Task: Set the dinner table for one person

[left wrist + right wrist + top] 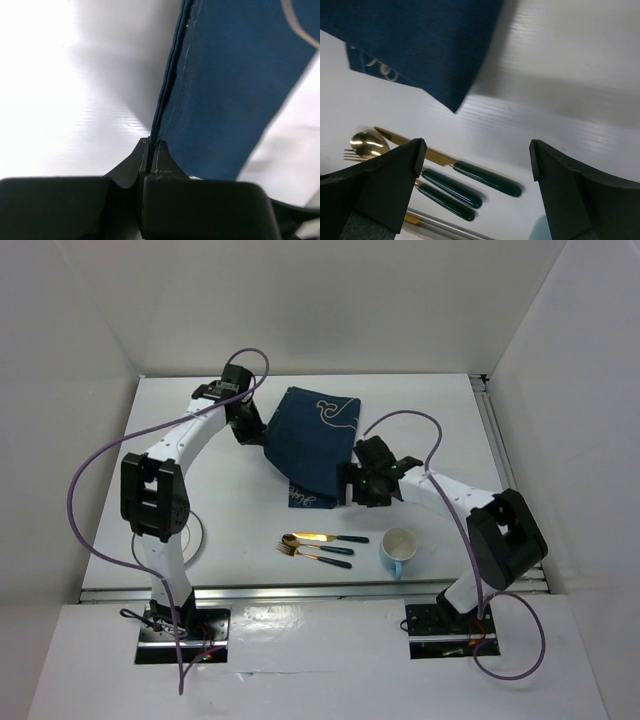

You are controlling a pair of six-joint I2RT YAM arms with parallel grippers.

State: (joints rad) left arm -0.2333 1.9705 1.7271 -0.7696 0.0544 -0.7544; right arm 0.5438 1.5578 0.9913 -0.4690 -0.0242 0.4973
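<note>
The dinner table (440,410) is barely set, by my judgement. The left gripper (151,146) is pinched tight on the left edge of the placemat (235,90). The right gripper (477,152) gapes wide and empty over its near corner. The placemat lies skewed at mid-table and looks folded. The cutlery (320,545) and cup (398,552) sit bunched near the front edge, not yet laid out.

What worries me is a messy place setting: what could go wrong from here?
1. The left tool pinches just the thin edge of the navy cloth placemat; a pull might slip it free.
2. The right tool is open, so the cloth, gripped on one side, may bunch.
3. Its near corner sits close to the gold, green-handled cutlery and could sweep it aside.
</note>
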